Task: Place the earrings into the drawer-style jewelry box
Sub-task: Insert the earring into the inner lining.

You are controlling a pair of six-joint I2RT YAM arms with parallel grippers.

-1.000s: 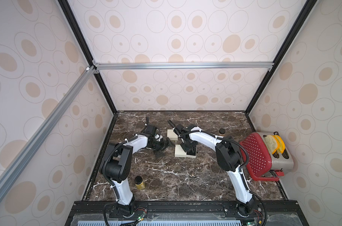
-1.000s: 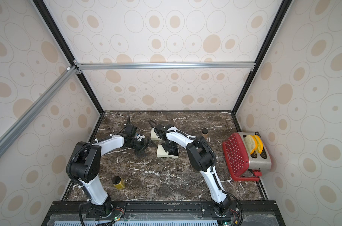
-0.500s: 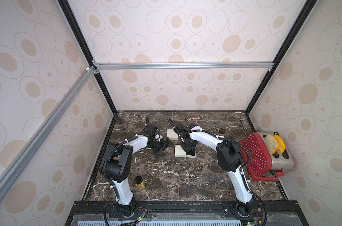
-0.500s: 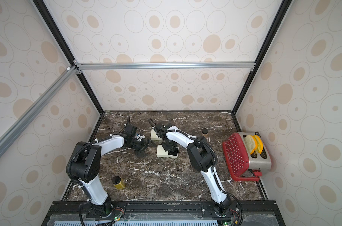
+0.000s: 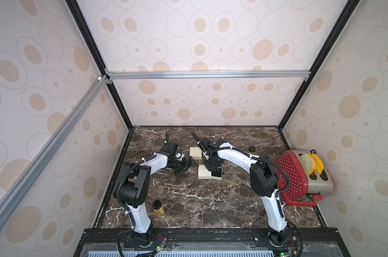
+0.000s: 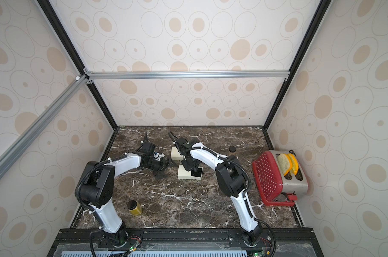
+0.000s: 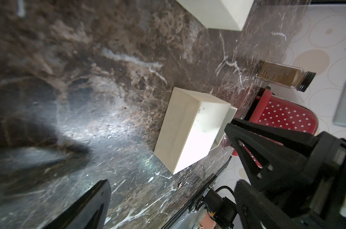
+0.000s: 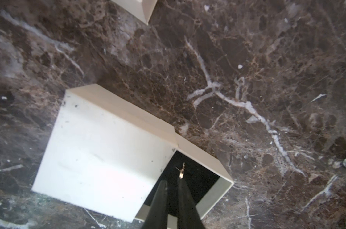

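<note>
The jewelry box [image 8: 100, 142] is a white sleeve with its black-lined drawer [image 8: 213, 168] pulled out; it shows in both top views [image 5: 204, 172] [image 6: 184, 174]. My right gripper [image 8: 172, 180] points down into the drawer, jaws a narrow gap apart with nothing between them. A small gold earring [image 8: 181, 171] sits just past one fingertip over the black lining; whether it touches the finger I cannot tell. Another earring [image 7: 180, 184] lies on the marble beside the box [image 7: 188, 130]. My left gripper [image 7: 172, 202] [image 5: 186, 165] stands wide open to the box's left, holding nothing.
A second white box [image 5: 195, 153] lies just behind. A red dotted toaster stands at the right. A yellow-filled jar [image 5: 158, 208] stands front left, a dark jar [image 5: 252, 148] back right.
</note>
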